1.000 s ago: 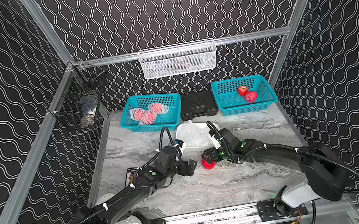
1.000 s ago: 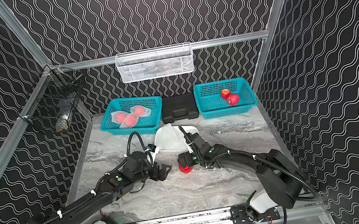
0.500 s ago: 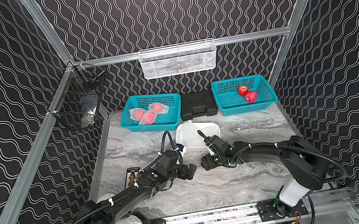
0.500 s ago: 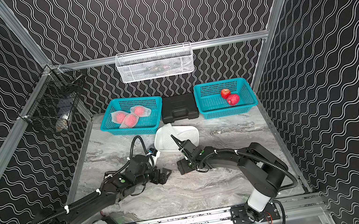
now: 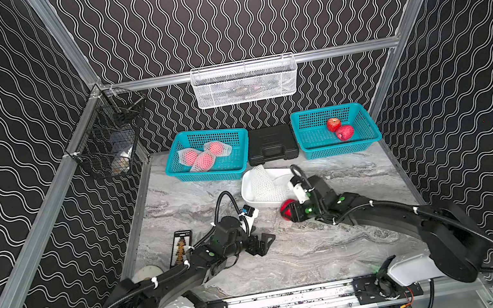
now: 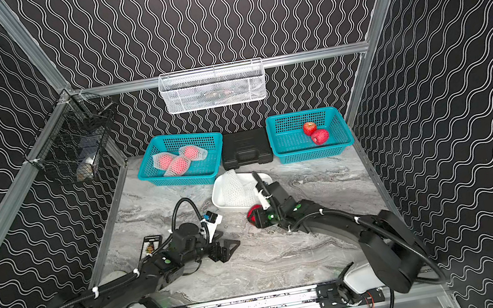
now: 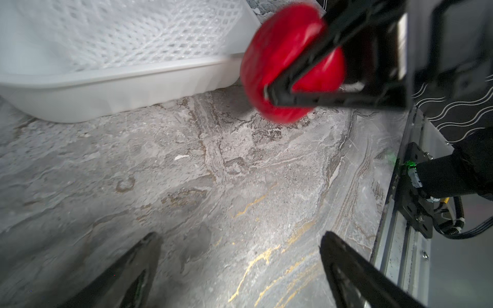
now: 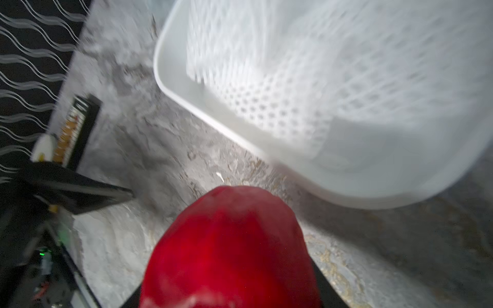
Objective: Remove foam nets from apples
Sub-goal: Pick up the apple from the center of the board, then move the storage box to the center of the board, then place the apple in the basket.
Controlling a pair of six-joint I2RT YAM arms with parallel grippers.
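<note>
**Right claw** [image 5: 287,213]: clenched on one bare apple [image 8: 229,253], a jaw on either side of it. It is low over the worktop [image 5: 305,250] near the middle, just beside the front wall of the tub [image 5: 258,204]. Both wrist views are blurred, but the apple hangs clear of the worktop.

**Left claw** [image 5: 266,243]: released, jaws wide, nothing between them. It is nearer the front edge, apart from the apple.

**Tub:** white, behind the middle of the worktop. It holds empty nets, one of which stands up above the rim.

**Left basket** [image 5: 204,176]: back edge, toward the left corner. It holds three netted apples [image 5: 204,160], their nets not yet removed.

**Right basket** [image 5: 339,148]: back edge, toward the right corner. It holds two bare apples [image 5: 343,131].

**Hazards, as judged:**
- **Slip:** the apple is round and smooth. A quick lift or swing could let it drop and roll toward the front edge.
- **Tub:** the right claw sits just beside the tub wall. A sideways move could shove the tub, or catch a net and drag it out.
- **Arms:** the two claws are near each other. A reach across the middle by either could make them clash.
- **Bruising:** too hard a squeeze could mark the fruit.
</note>
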